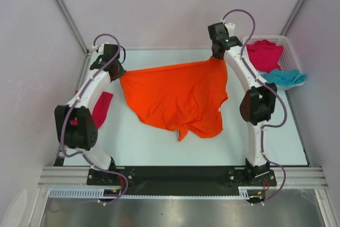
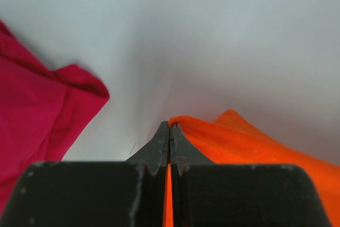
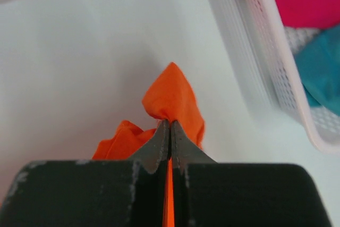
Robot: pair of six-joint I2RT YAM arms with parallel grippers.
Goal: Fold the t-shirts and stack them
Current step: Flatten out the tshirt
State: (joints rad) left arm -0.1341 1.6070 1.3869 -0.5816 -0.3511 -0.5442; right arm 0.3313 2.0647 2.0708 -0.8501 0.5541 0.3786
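Fingers on both arms are pressed shut on cloth: the left fingers (image 2: 158,147) and right fingers (image 3: 158,146) each pinch an edge of the orange soft-cloth t-shirt (image 1: 178,97), which spreads between them over the white table (image 1: 149,144). A magenta-pink shirt (image 1: 102,107) lies beside the left arm. A second magenta-pink shirt (image 1: 264,54) and a teal shirt (image 1: 287,77) sit in the white plastic lattice basket (image 1: 276,37).

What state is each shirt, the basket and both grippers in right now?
Left gripper: shut on orange t-shirt.
Right gripper: shut on orange t-shirt.
Orange t-shirt: unfolded, stretched between both grippers, lower part draped on table.
White lattice basket: upright, holding two shirts.
Magenta t-shirt on table: lying unheld.
Magenta t-shirt in basket: crumpled.
Teal t-shirt: crumpled in basket, spilling over its rim.
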